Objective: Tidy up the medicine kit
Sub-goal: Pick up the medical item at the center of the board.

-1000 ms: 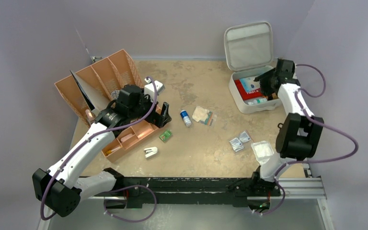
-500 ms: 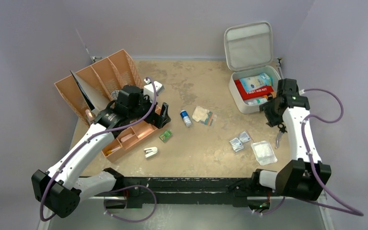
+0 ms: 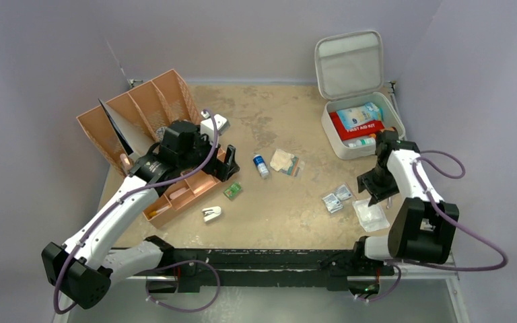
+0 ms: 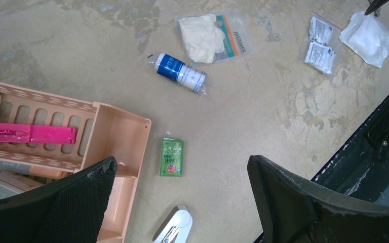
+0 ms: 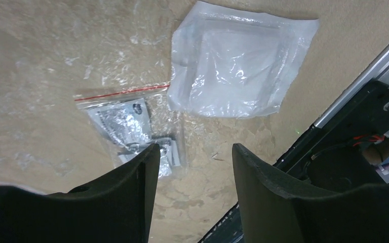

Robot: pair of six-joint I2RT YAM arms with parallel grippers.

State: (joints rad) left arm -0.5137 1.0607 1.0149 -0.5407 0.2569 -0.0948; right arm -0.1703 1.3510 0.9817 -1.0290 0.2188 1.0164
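Hovering the right gripper [image 5: 195,157] low over the loose packets, jaws partway apart, nothing between them. We read it as empty and lining up a pick.

The clear pad bag [image 5: 238,66] lies just ahead of the fingertips, offset toward the right finger. It is roughly square and a little skewed, so no clear long axis. The sachet bag [image 5: 131,126] sits ahead of the left finger [image 5: 131,182], partly hidden by it, with its long axis running diagonally across the jaw line.

The medicine kit [image 3: 349,66] is open, lid up, with a red pouch and other packs already inside. It lies beyond this gripper, toward the table's far edge, near but not touching. The right arm is clearly the nearer one.

The left gripper [image 4: 180,167] is spread wide and empty, hanging over the orange tray [image 4: 116,131], well apart from the kit. A green packet [image 4: 172,157] lies under it, and a blue-and-white tube [image 4: 181,72] is ahead.

Our guess is the pad bag goes first, then a short carry to the kit.
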